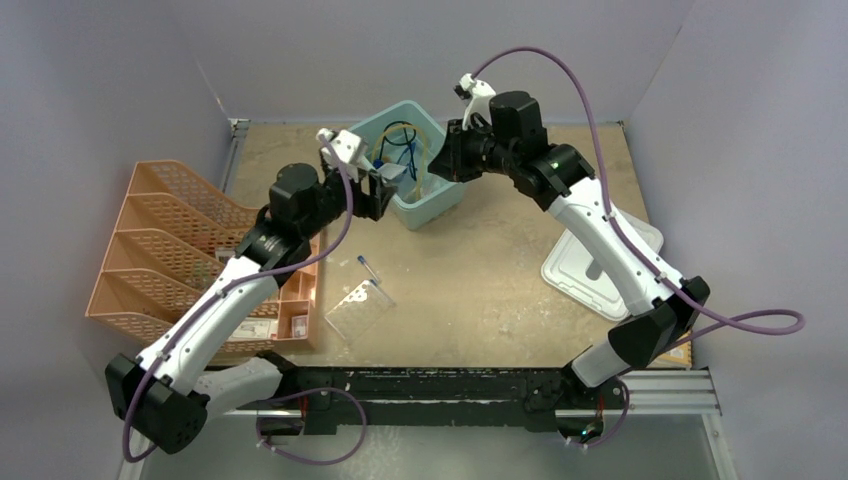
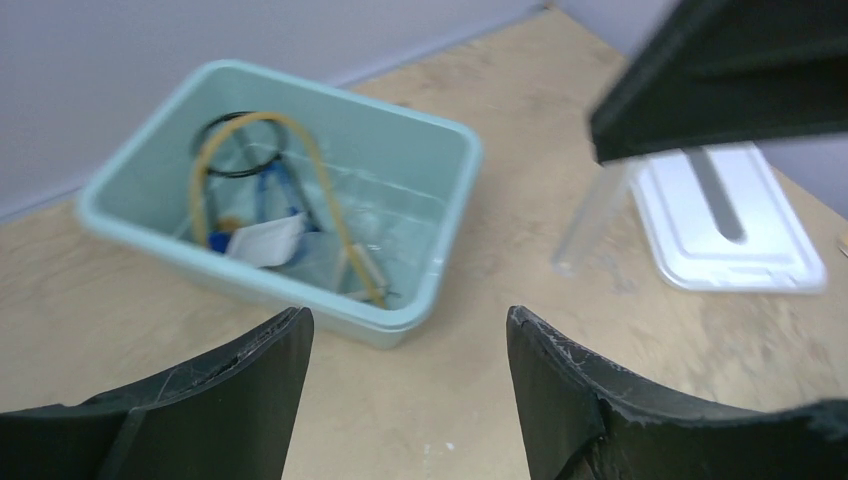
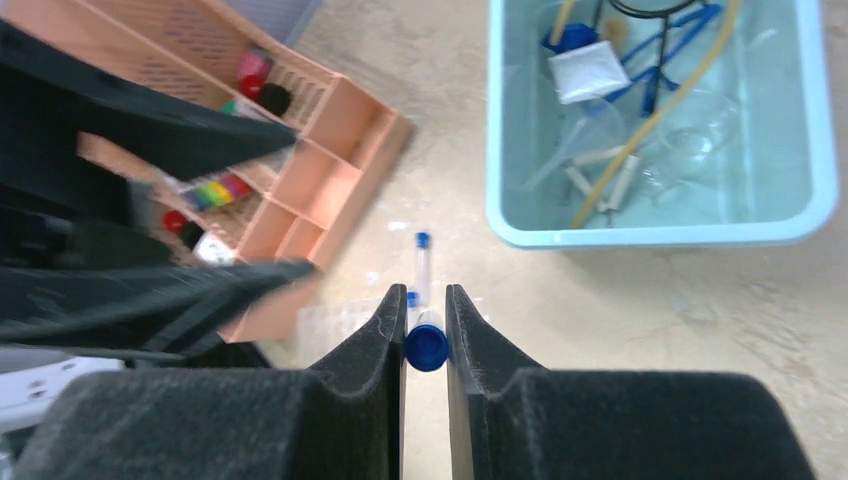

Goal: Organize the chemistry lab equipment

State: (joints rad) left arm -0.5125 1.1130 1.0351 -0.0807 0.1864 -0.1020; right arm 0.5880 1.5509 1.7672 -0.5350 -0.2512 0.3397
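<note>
My right gripper [image 3: 427, 300] is shut on a blue-capped tube [image 3: 427, 346] and holds it in the air near the teal bin [image 3: 812, 150]. From the left wrist view the held tube [image 2: 596, 215] hangs below the right gripper [image 2: 720, 80]. A second blue-capped tube [image 3: 422, 262] lies on the table by the clear rack [image 1: 358, 310]. The bin holds amber tubing [image 2: 300, 165], a black wire ring [image 2: 235, 150], a white piece [image 2: 265, 240] and blue plastic tools. My left gripper [image 2: 410, 320] is open and empty just in front of the bin [image 2: 440, 250].
The orange mesh organizer [image 1: 170, 240] stands at the left, with small coloured items in its front compartments [image 3: 225, 190]. The pale grey lid [image 1: 600, 270] lies on the table at the right. Grey walls close the back and sides.
</note>
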